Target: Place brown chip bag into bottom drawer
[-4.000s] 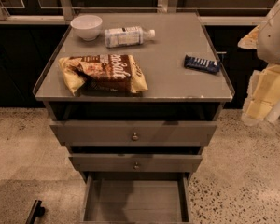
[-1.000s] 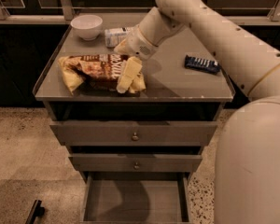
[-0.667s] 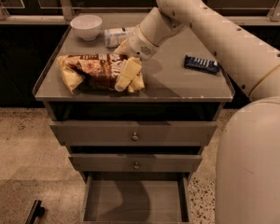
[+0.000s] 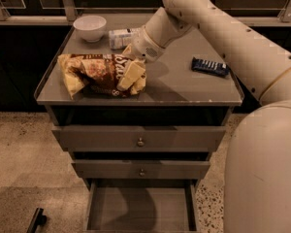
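The brown chip bag (image 4: pixel 94 74) lies on the left half of the grey cabinet top (image 4: pixel 184 89), dark brown in the middle with pale yellow ends. My gripper (image 4: pixel 131 77) reaches down from the upper right. Its cream fingers (image 4: pixel 127 74) are closed over the bag's right end, which looks bunched up and partly hidden. The bottom drawer (image 4: pixel 136 208) is pulled open below, showing a plain grey interior with nothing in it.
A white bowl (image 4: pixel 89 27) and a lying bottle (image 4: pixel 119 37) are at the back of the top. A small dark blue bar (image 4: pixel 210 66) lies at the right. Two upper drawers (image 4: pixel 138 140) with knobs are closed. My body (image 4: pixel 262 169) fills the right side.
The arm came in from the right and reached the bag. Since a second ago the fingers have closed on its right end, and the bag has bunched and shifted slightly.
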`<action>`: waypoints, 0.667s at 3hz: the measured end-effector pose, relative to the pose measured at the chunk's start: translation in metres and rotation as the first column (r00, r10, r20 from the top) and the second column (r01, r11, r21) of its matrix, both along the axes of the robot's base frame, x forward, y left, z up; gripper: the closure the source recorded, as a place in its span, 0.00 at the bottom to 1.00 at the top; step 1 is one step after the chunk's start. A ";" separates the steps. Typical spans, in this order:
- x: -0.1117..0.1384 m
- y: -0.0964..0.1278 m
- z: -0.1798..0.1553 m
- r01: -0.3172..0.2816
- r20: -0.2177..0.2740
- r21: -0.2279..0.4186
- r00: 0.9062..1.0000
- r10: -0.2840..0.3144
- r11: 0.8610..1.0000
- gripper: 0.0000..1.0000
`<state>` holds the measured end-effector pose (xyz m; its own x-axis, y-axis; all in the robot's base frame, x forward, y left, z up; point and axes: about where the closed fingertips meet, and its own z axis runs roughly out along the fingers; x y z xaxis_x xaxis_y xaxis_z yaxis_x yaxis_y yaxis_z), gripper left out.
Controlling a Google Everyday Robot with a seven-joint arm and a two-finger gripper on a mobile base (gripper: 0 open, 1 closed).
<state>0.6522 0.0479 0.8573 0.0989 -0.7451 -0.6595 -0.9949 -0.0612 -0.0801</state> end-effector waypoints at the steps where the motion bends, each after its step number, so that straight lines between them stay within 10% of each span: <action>1: 0.000 0.000 0.000 0.000 0.000 0.000 1.000 0.000 1.000 0.89; 2: -0.021 0.000 -0.007 -0.002 -0.001 -0.001 1.000 0.002 1.000 1.00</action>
<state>0.6312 0.0479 0.8499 0.0997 -0.7458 -0.6587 -0.9949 -0.0629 -0.0793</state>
